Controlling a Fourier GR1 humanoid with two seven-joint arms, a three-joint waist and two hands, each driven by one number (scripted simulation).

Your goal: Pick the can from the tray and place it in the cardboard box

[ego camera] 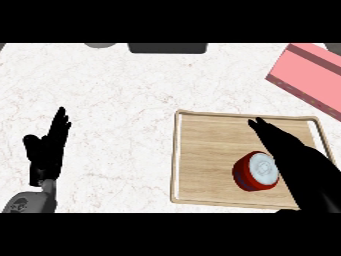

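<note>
Red can (253, 174) is seen standing upright on the wooden tray (210, 150), in the tray's near right part, its pale top turned up toward the view, so its long axis runs straight up from the tray floor. Nothing else is seen lying in the tray.

The right hand (298, 155) is held over the tray's right side with its fingers straight and unclenched, pointed toward the tray's far edge. The can lies just to the left of this hand, at its inner edge; whether the two touch cannot be told. No grasp is made yet.

The left hand (49, 147) is rested open, fingers up, well apart from the tray on its left, so the right hand is judged much the nearer one.

The pink box (317, 80) is placed beyond the tray's far right corner. Its open inside is shown, and it looks empty.
</note>
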